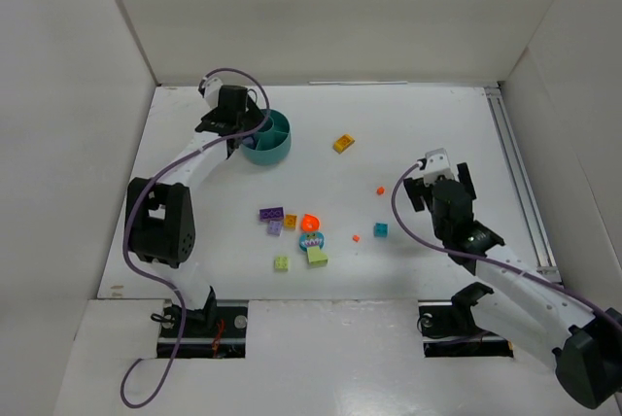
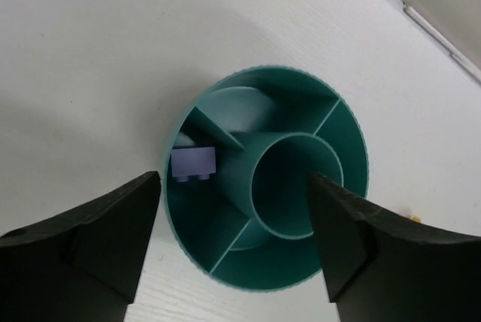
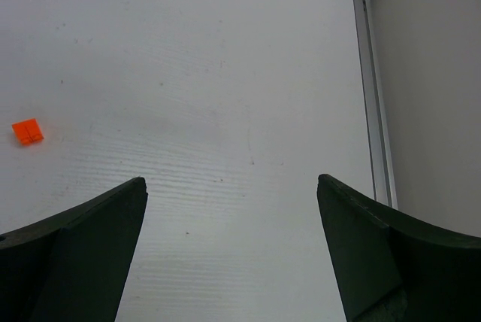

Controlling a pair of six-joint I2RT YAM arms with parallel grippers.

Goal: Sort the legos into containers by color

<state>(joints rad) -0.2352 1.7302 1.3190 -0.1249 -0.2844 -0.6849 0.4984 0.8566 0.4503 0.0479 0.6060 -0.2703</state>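
Note:
The round teal bowl [image 1: 273,150] stands at the back left. In the left wrist view the bowl [image 2: 263,71] shows a central cup ringed by wedge sections, and one purple brick [image 2: 192,163] lies in a left wedge. My left gripper [image 1: 238,129] hovers right above the bowl, open and empty [image 2: 233,179]. My right gripper [image 1: 434,181] is open and empty [image 3: 231,179] over bare table at the right. Loose legos lie mid-table: a purple brick [image 1: 271,214], an orange piece [image 1: 310,222], lime bricks [image 1: 317,257], a teal brick [image 1: 381,229] and a yellow brick [image 1: 343,143].
A tiny orange bit [image 1: 380,190] lies left of my right gripper and shows in the right wrist view [image 3: 27,132]. A metal rail [image 1: 515,173] runs along the table's right edge. White walls enclose the table on three sides.

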